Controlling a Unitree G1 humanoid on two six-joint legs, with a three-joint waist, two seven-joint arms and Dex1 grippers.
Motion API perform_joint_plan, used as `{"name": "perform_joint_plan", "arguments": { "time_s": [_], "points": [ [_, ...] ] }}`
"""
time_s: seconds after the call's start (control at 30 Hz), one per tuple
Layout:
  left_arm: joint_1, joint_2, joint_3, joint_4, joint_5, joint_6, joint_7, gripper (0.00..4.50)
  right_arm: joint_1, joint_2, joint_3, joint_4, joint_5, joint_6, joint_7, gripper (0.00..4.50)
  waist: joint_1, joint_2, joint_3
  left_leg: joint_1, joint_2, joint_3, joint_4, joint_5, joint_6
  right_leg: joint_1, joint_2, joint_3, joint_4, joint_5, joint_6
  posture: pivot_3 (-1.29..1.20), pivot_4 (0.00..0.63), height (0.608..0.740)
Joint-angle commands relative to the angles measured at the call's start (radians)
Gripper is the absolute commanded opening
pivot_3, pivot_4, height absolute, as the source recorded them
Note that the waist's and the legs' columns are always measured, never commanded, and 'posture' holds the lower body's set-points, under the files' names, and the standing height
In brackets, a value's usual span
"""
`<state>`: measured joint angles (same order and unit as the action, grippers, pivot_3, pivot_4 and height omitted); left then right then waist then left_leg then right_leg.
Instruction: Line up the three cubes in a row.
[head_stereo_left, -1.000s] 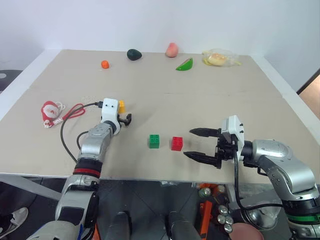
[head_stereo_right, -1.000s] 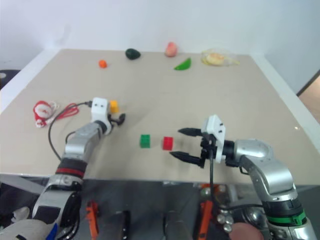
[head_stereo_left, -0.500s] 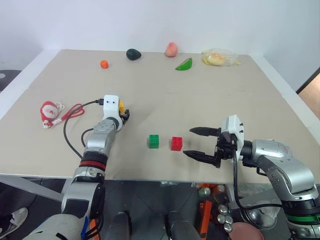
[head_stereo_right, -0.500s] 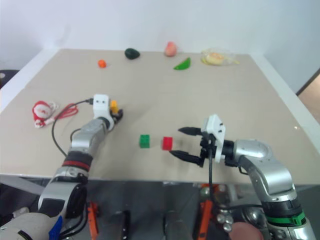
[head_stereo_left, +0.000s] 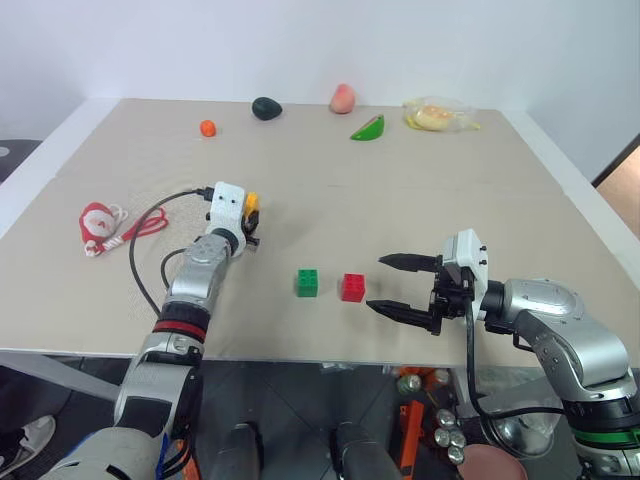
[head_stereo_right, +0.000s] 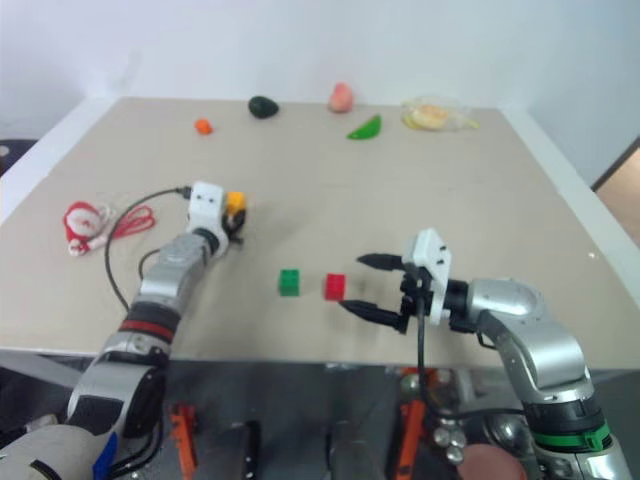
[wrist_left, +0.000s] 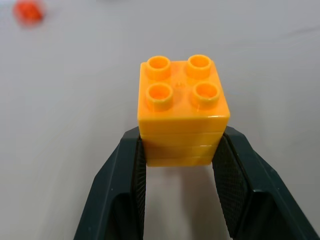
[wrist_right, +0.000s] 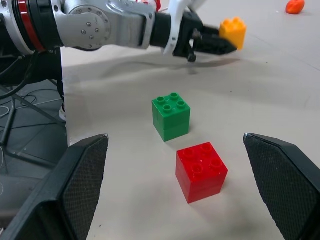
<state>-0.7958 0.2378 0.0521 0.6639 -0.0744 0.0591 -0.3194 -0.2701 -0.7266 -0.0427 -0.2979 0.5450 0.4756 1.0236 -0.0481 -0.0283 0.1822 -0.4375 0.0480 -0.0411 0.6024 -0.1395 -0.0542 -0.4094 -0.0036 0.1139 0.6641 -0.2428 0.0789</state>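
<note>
My left gripper is shut on the yellow cube, holding it by its lower sides a little above the table, left of the middle. In the right wrist view the yellow cube hangs clear of the surface. The green cube and the red cube sit side by side near the table's front, a small gap between them. My right gripper stands open just right of the red cube, its fingers level and apart from it.
A red-and-white toy with a red cord lies at the left. Along the far edge are a small orange fruit, a dark avocado, a peach, a green wedge slice and a bagged bun.
My left gripper has closed on the yellow cube and lifted it off the table, tilting up to level. The right arm and the green and red cubes have not moved.
</note>
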Motion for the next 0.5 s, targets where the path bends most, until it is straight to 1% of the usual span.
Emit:
{"name": "perform_joint_plan", "arguments": {
  "time_s": [0.03,0.1,0.17,0.27,0.4,0.5],
  "points": [
    [0.021,0.074,0.011,-0.03,-0.062,-0.155,-0.229,1.3,0.004,-0.02,-0.046,-0.022,0.025,-0.006,0.013,4.5,0.0,0.0,0.0,0.0,0.0,0.0,0.0,0.0,0.0,0.0,0.0,0.0,0.0,0.0,0.0,0.0,0.15,0.74],
    [0.043,0.115,0.019,-0.026,-0.115,-0.23,-0.395,1.3,0.01,-0.024,-0.062,-0.028,0.046,0.005,0.017,4.5,0.0,0.0,0.0,0.0,0.0,0.0,-0.001,0.0,0.0,0.0,0.0,0.0,0.0,-0.001,-0.001,0.0,0.15,0.74],
    [0.064,0.147,0.03,-0.027,-0.177,-0.27,-0.553,1.3,0.015,-0.027,-0.08,-0.042,0.077,0.021,0.018,4.5,0.0,0.0,0.0,0.0,0.0,0.0,-0.001,0.0,0.0,0.0,0.0,0.0,0.0,-0.001,-0.001,0.0,0.15,0.74],
    [0.094,0.191,0.038,-0.029,-0.271,-0.267,-0.806,1.3,0.011,-0.02,-0.129,-0.068,0.153,0.057,0.008,4.5,0.0,0.0,0.0,0.0,0.0,0.0,-0.001,0.0,0.0,0.0,-0.001,0.0,0.0,-0.002,-0.002,0.0,0.15,0.74],
    [0.102,0.22,0.027,0.002,-0.307,-0.258,-0.994,1.3,-0.006,-0.005,-0.187,-0.107,0.26,0.106,-0.025,4.5,0.0,0.0,0.0,0.0,0.0,0.0,-0.001,0.0,0.0,0.0,-0.001,-0.001,0.0,-0.004,-0.006,0.0,0.15,0.74],
    [0.098,0.222,0.014,0.025,-0.302,-0.254,-1.071,1.3,0.001,-0.004,-0.199,-0.134,0.286,0.115,-0.045,4.5,0.0,0.0,0.0,0.0,0.0,-0.001,0.0,0.0,0.0,0.001,-0.001,-0.001,0.0,-0.004,-0.006,0.0,0.15,0.74]
  ]
}}
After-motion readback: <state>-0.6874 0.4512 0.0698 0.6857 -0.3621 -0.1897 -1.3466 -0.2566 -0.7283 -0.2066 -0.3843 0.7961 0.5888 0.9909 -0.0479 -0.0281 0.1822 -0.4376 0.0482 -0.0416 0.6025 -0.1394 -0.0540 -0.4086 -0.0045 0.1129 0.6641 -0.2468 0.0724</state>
